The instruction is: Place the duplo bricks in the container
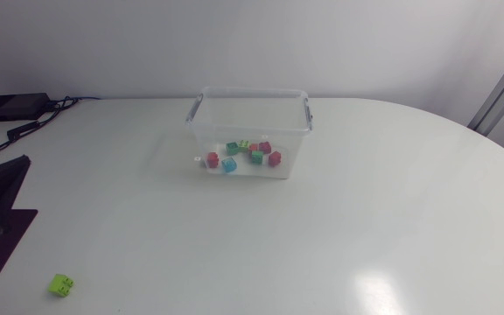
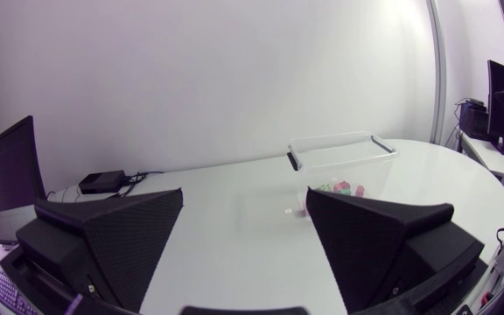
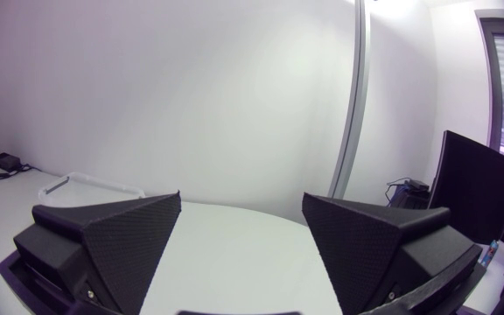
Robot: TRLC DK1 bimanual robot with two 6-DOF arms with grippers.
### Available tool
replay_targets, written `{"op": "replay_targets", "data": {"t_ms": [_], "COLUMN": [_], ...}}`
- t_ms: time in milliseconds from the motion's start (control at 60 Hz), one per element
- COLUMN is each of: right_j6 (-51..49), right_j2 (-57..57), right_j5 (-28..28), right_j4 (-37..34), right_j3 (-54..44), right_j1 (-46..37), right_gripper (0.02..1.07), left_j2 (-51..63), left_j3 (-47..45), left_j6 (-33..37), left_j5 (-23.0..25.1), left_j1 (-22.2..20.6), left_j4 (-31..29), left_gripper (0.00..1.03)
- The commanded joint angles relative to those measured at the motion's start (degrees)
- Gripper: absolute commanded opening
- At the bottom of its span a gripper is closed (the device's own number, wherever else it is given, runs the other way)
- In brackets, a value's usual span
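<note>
One lime-green brick (image 1: 60, 284) lies loose on the white surface (image 1: 392, 219), at the near left corner in the head view and well apart from the clear container (image 1: 252, 89), which stands toward the far middle. That places the brick on the left arm's side, so I judge the left arm much the better placed to fetch it. Only the left arm shows in the head view, though, and neither wrist view shows the brick, so I cannot tell which way it lies from the right hand. The left hand (image 2: 243, 206) is spread wide with nothing between its fingers and looks across the surface at the container (image 2: 339, 142) ahead of it. The right hand (image 3: 241, 203) is just as wide and just as empty, with only a corner of the container's rim (image 3: 90, 181) showing beyond one finger. The loose brick looks small and about square, so it offers no clear long axis. It sits flat, turned slightly against the surface's edge, with what seem to be studs on top. Inside the container a cluster of sorted bricks (image 1: 228, 164) in red, green, blue and orange rests on the floor, so this one appears to be the last to go in.
</note>
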Motion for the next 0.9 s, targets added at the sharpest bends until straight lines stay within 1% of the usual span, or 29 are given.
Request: {"op": "replay_targets", "data": {"t_ms": [0,350,517,883], "right_j6": [-2.1,-5.2,-6.5,-0.7], "right_j2": [-2.1,-10.2,-12.3,-13.7], "right_j5": [0.6,0.2,0.0,-8.6], "right_j4": [1.4,3.7,4.6,11.5], "right_j3": [-2.1,-10.0,-12.9,-23.7], "right_j1": [-0.6,-0.6,-0.4,-5.0], "right_gripper": [1.02,1.02,1.02,1.02], "left_j2": [-1.7,-8.6,-11.0,-11.6], "left_j3": [-2.1,-8.1,-10.1,-20.4], "left_j6": [0.8,3.9,5.5,0.6], "left_j5": [-0.3,-0.3,-0.3,1.6], "left_j1": [1.0,3.2,4.4,5.5], "left_j4": [1.1,3.8,5.0,15.3], "left_gripper": [0.98,0.98,0.98,0.98]}}
